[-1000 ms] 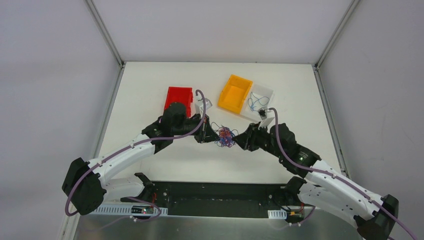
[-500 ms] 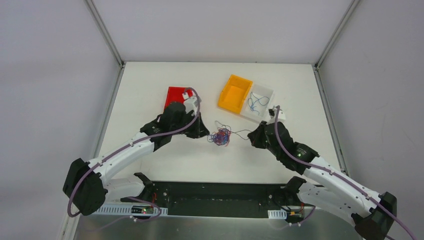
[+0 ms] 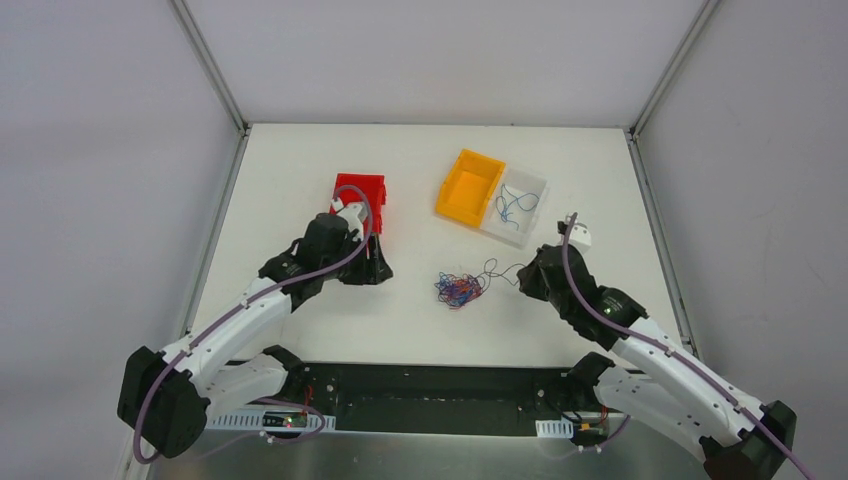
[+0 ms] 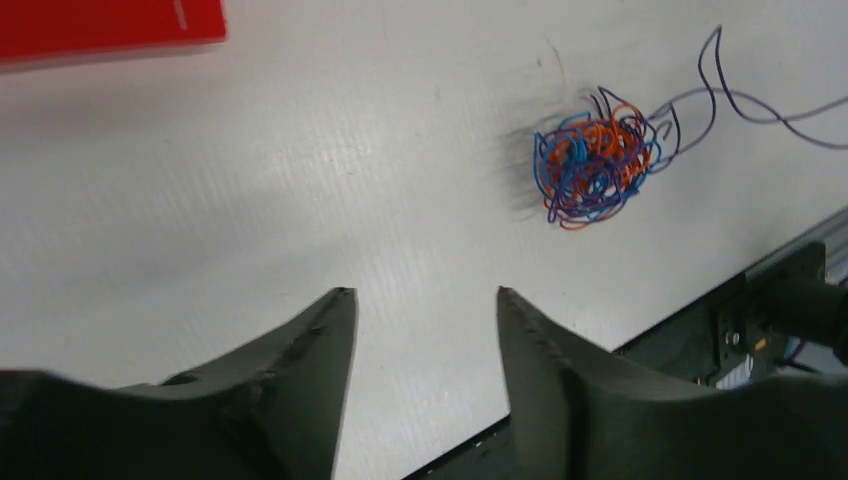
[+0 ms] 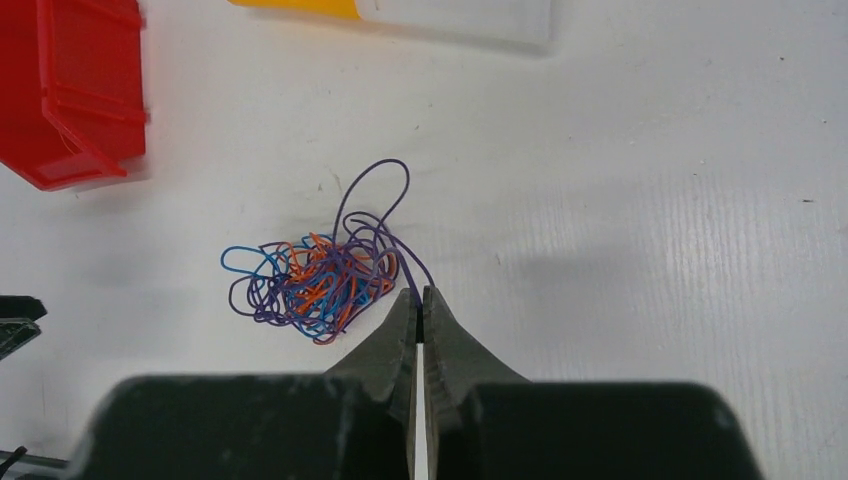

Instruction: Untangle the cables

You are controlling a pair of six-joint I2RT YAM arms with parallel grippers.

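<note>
The cables lie in a small red, blue and dark knot on the white table between the arms. They also show in the left wrist view, cables, and the right wrist view, cables. My right gripper is to the right of the knot. In its own view the right gripper is shut on one dark purple strand that loops out of the knot. My left gripper stands well left of the knot. In its own view the left gripper is open and holds nothing.
A red bin sits just behind the left gripper. An orange bin and a clear bin holding a few blue cables stand at the back right. A black channel runs along the near table edge.
The left gripper let go of the knot, opened and drew back to the left. The right gripper shut on a strand and pulled right, drawing it out of the knot.
</note>
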